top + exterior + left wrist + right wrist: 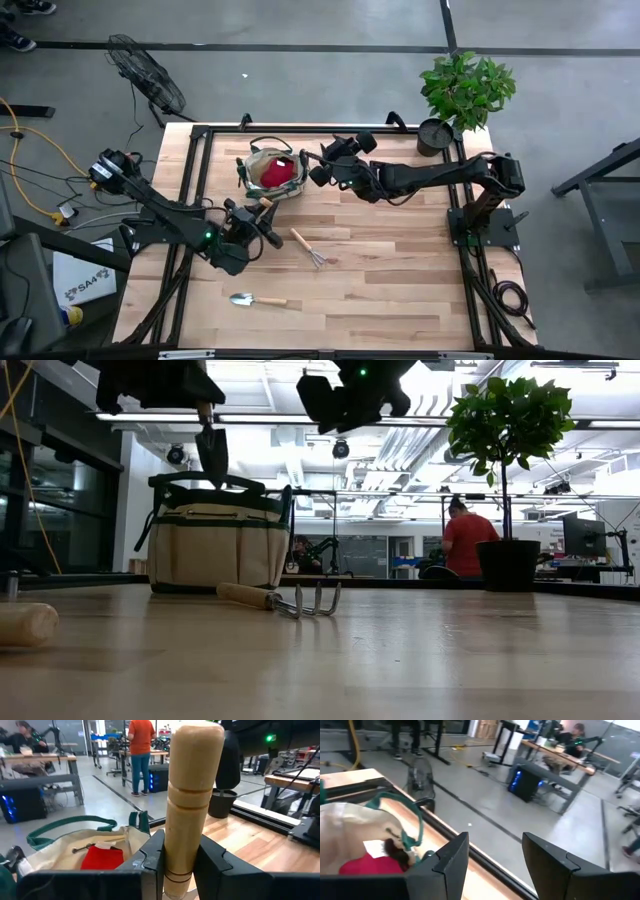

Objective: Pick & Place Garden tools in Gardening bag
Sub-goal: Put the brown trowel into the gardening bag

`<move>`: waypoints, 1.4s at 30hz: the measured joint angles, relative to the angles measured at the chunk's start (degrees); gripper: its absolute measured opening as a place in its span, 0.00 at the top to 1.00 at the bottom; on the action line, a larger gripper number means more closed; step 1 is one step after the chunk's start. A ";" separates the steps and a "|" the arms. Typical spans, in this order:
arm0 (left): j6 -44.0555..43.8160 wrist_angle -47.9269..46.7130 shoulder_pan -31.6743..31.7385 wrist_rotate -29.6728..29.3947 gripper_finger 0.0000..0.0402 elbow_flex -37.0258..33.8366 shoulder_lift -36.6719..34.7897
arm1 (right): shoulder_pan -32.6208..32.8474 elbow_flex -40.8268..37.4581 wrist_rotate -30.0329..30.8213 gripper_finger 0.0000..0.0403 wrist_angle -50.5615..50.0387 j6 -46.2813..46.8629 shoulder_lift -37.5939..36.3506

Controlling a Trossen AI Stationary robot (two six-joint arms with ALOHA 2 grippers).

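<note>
The beige gardening bag (272, 172) with green trim stands at the table's far middle, with a red cloth item (280, 172) inside it; the bag also shows in the low view (215, 545). My left gripper (258, 218) is just on the near side of the bag, shut on a wooden-handled trowel (192, 795) whose metal blade (211, 455) hangs down. My right gripper (322, 165) is open and empty beside the bag's right side, above the table. A hand rake (310, 247) and a second trowel (255, 299) lie flat on the table. My left gripper pinches the trowel's wooden handle at its lower, ringed part (176, 870) between the two fingers (152, 862). The fingers lie across the handle. The trowel stands upright, with its free handle end up and its blade down, lifted clear of the table about level with the bag's top.
A potted green plant (455, 100) stands at the far right corner. The rake (285, 598) lies near the table's middle, on the near side of the bag. People and desks show in the room beyond the table.
</note>
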 joint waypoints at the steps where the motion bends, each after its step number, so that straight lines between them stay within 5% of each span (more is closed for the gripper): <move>1: -0.03 -0.22 0.02 -0.29 0.84 0.01 0.43 | 0.00 0.00 0.69 0.56 -0.07 -0.01 0.00; 18: -1.30 -0.82 0.09 -3.88 0.84 0.00 4.33 | 0.00 0.00 2.12 0.56 -0.30 0.10 0.00; 24: -10.48 -1.74 0.81 2.44 0.84 0.00 4.02 | 0.00 0.00 2.12 0.56 -0.31 0.12 0.00; 35: -42.85 -29.98 7.02 12.55 0.84 0.00 3.95 | 0.11 0.00 2.08 0.56 -0.31 0.14 0.01; 42: -43.28 -44.48 6.84 12.26 0.84 8.58 4.11 | 0.11 0.00 2.08 0.56 -0.31 0.44 0.02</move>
